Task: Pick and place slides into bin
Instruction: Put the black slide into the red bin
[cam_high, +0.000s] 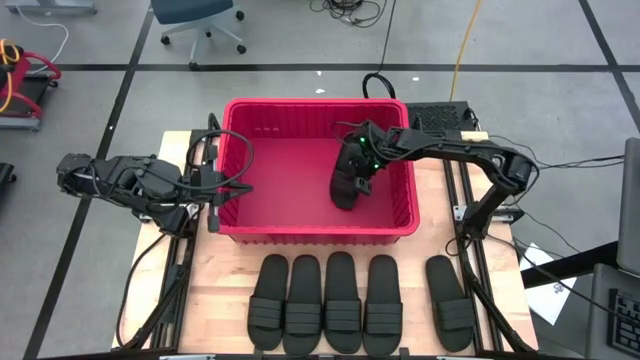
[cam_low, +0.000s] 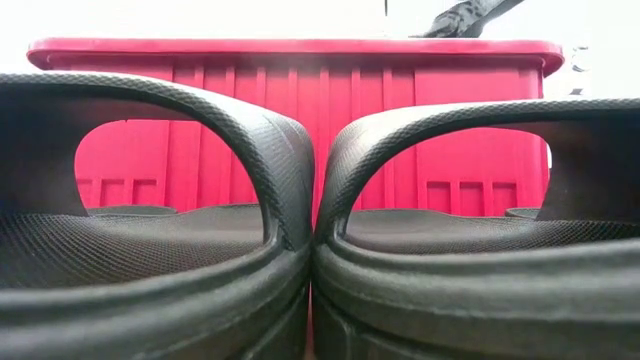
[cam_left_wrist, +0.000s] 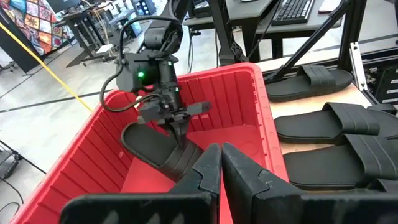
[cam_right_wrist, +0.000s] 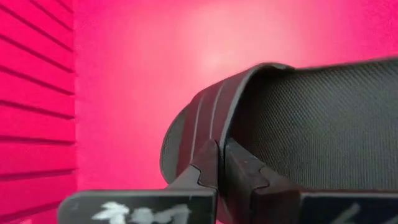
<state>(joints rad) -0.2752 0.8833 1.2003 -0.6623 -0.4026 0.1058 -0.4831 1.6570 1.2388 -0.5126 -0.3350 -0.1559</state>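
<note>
Five slides (cam_high: 340, 302) lay in a row on the wooden surface (cam_high: 220, 275) in front of the bin (cam_high: 318, 232), four close together and the fifth (cam_high: 449, 289) set a little apart toward the right arm's side. A sixth slide (cam_high: 349, 186) was inside the bin, near its right wall, tilted with one end low on the red floor. The right gripper (cam_high: 362, 180) hung over it inside the bin, its fingers (cam_right_wrist: 214, 165) pressed fully together on the edge of the ribbed strap; how much of the strap lay between them could not be made out, since the fingers covered the contact point.

The left gripper (cam_high: 212, 190) waited at the bin's left wall, reaching over the rim, its fingers (cam_left_wrist: 208, 171) almost closed and holding nothing.

From the low view, two slides (cam_low: 160, 240) filled nearly the whole frame, touching side by side, but much of the bin's front wall (cam_low: 300, 110) showed through their strap openings; the rim and a short length of the right arm (cam_low: 465, 15) showed above. The bin's interior was not visible from there. The near ends of the row lay just inside the high view's lower edge.
</note>
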